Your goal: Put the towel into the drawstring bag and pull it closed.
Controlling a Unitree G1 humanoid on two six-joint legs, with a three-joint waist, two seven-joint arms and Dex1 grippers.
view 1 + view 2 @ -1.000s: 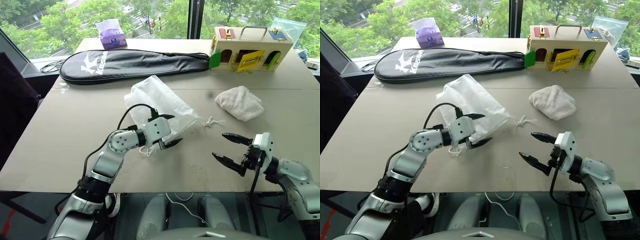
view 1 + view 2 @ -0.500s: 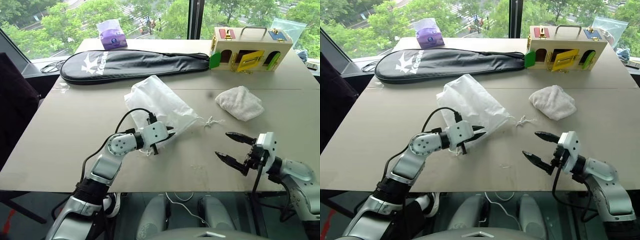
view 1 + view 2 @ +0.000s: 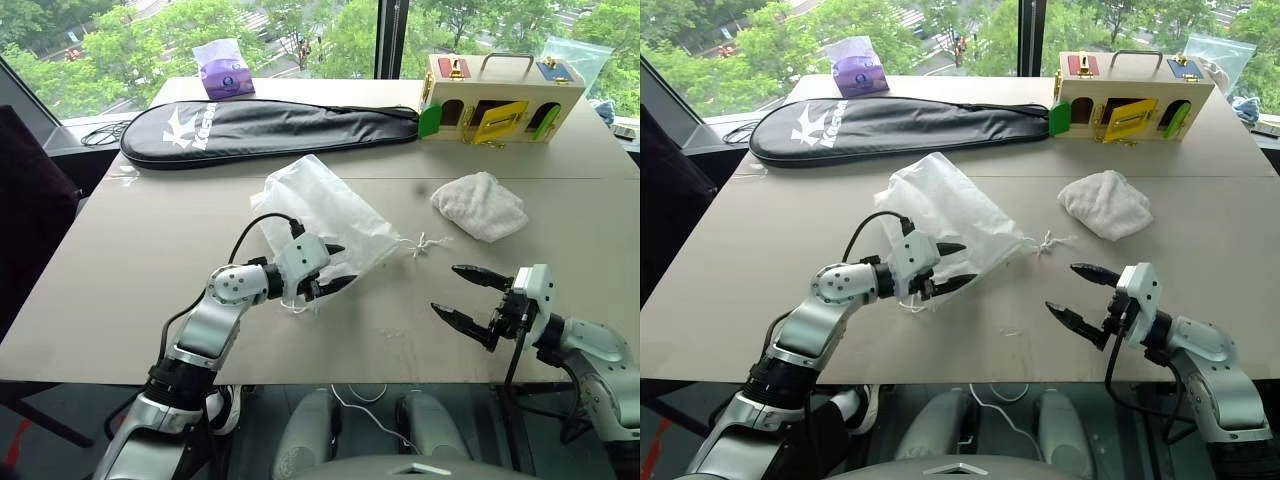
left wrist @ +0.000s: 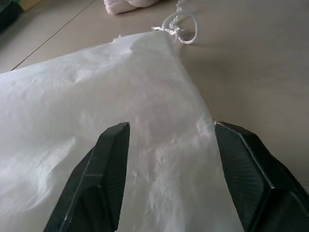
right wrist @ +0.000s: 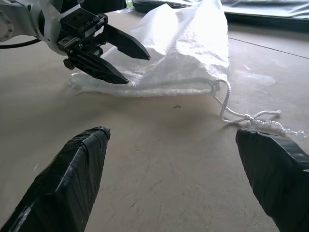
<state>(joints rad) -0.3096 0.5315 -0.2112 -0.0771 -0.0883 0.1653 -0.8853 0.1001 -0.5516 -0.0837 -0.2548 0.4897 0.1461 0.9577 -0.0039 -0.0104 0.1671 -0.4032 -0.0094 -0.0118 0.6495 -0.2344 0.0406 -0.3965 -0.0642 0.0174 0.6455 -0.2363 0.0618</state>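
Sitting across the back of the grey-beige tabletop (image 3: 120, 260): one long black zipped racket case with white lettering (image 3: 270, 128), one purple tissue packet in clear wrap (image 3: 224, 68) behind it at the window edge, one cream wooden latch box with coloured doors and a metal handle (image 3: 500, 97) at back right, and a clear plastic bag (image 3: 575, 52) behind that box. A thin black cable (image 3: 100, 132) lies at the case's left end. Nothing sits between the bag and the towel, just bare table.

One thin translucent white fabric drawstring bag (image 3: 325, 212) lies flat mid-table, crinkled, mouth end towards the right, with its knotted white cord (image 3: 427, 243) trailing out towards the towel. One small off-white fluffy terry towel (image 3: 480, 205) sits in a lumpy heap right of the bag, apart from it, outside the bag, nothing touching it.

Left gripper (image 3: 330, 267) is at the bag's near edge, fingers parted; in the left wrist view the fabric lies between and below both black fingers (image 4: 108, 169), with gaps visible, so no clamp on it. Right gripper (image 3: 465, 294) hovers above the table near the front right edge, jaws spread wide, empty, well short of towel and cord.
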